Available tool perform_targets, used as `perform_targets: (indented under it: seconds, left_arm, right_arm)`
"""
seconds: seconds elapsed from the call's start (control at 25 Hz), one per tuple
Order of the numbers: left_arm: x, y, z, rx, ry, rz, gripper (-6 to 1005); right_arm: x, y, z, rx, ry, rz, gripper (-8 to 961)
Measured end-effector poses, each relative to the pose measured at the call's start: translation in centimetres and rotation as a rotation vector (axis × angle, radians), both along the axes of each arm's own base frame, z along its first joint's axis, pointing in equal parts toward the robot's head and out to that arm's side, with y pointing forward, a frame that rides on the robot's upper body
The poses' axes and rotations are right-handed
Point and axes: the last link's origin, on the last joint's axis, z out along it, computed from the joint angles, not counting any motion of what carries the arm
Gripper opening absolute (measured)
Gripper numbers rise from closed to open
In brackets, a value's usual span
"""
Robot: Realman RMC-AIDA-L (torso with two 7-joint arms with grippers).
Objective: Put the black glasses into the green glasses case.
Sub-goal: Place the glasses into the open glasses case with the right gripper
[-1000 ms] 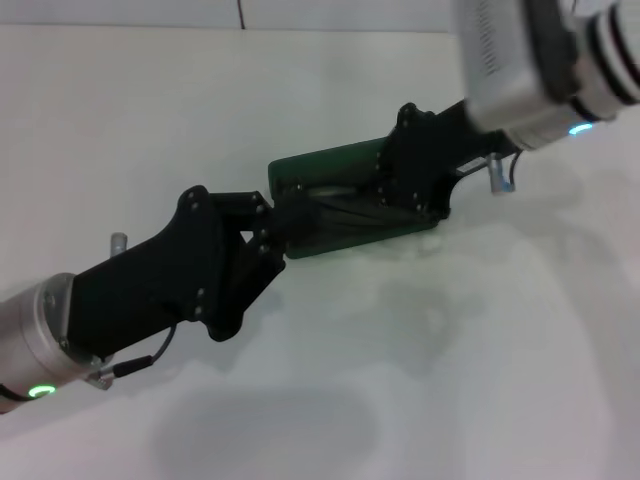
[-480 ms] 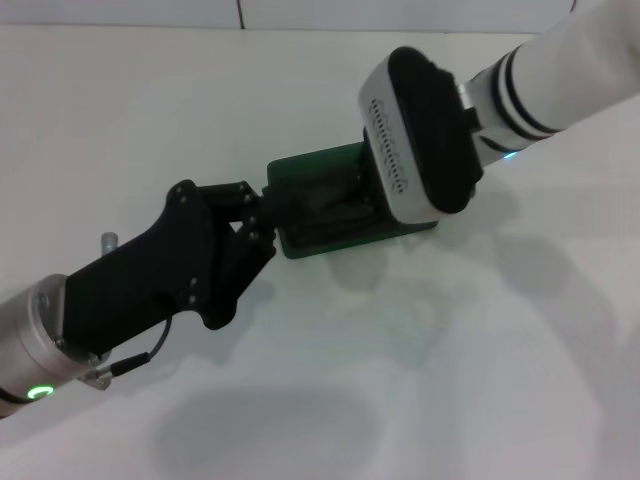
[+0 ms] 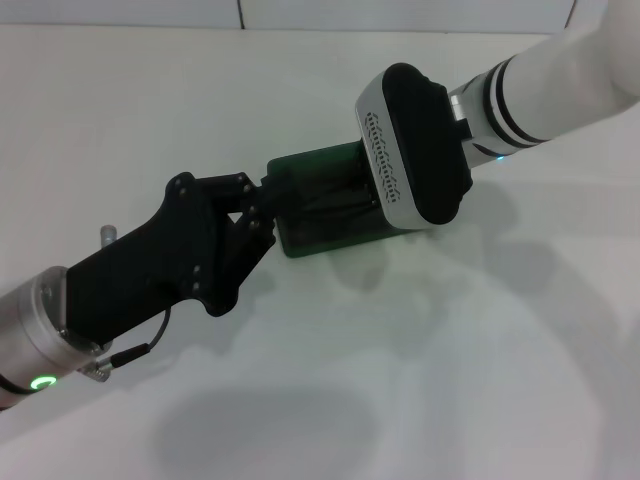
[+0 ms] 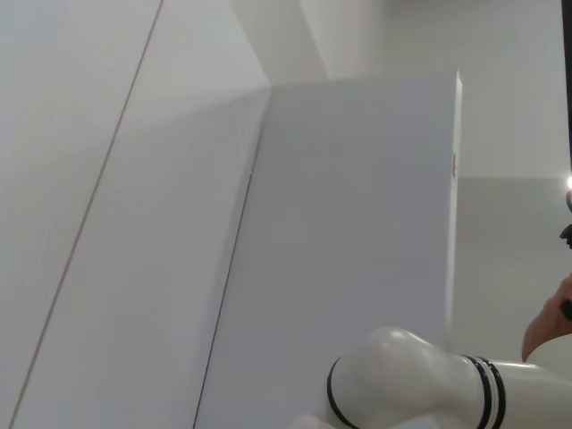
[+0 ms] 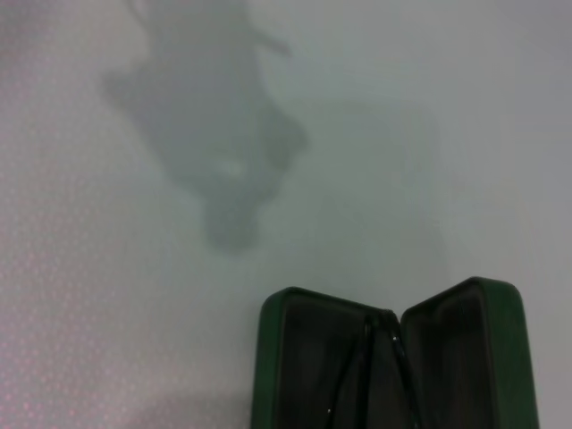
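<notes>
The green glasses case lies open in the middle of the table. In the right wrist view the case shows both dark-lined halves, and thin black glasses lie inside along the hinge. My left gripper is high above the case's left end, not touching it. My right arm's wrist hangs over the case's right part and hides my right gripper. The glasses are not clear in the head view.
The white table spreads all around the case. A white wall panel and my right arm's forearm show in the left wrist view.
My right arm has come down and turned, so its wrist housing now covers the case's right part. My left gripper has drawn back a little to the left.
</notes>
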Motion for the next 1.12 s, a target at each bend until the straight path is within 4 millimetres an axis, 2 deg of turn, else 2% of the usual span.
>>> perform_targets:
  seconds: [0.2,0.88,1.12]
  left_arm:
    - [0.0,0.1,-0.1,0.000,0.005,0.007,34]
    - [0.0,0.0,-0.2,0.000,0.004,0.011,35]
    - [-0.1,0.0,-0.2,-0.002,0.004,0.011,35]
  right_arm:
    - [0.0,0.0,-0.1,0.003,0.002,-0.003,55]
    - [-0.1,-0.4,-0.2,0.006,0.030,-0.070,138]
    - [0.4,-1.6,-0.2,-0.006,0.060,-0.094,157]
